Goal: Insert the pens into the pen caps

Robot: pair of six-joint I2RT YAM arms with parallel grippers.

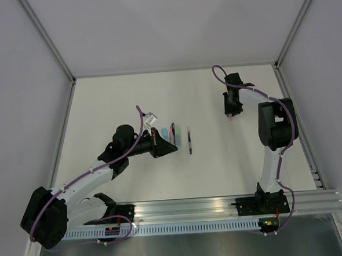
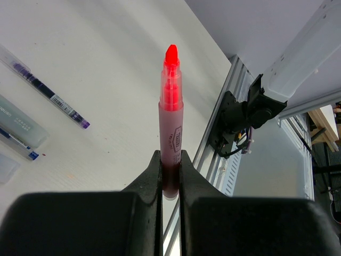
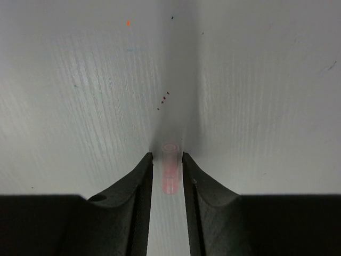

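Note:
A red-pink pen [image 2: 170, 117] stands out from my left gripper [image 2: 170, 160], which is shut on its lower barrel with the bright red tip pointing away. Seen from above, that gripper [image 1: 163, 141] hovers at mid-table. On the table beside it lie a dark purple pen [image 2: 48, 93], a blue pen [image 2: 18, 146] and two pale pen caps [image 2: 21, 124]. At the far right, my right gripper [image 3: 168, 156] is down at the table, straddling a pinkish pen cap [image 3: 169, 170]. A narrow gap shows on each side of that cap. From above, this gripper [image 1: 232, 114] points down at the cap.
The dark purple pen [image 1: 190, 143] lies alone at the table's centre. A light blue cap [image 1: 163, 132] sits by the left gripper. An aluminium rail [image 1: 222, 206] with both arm bases runs along the near edge. Grey walls and frame posts close in the other sides.

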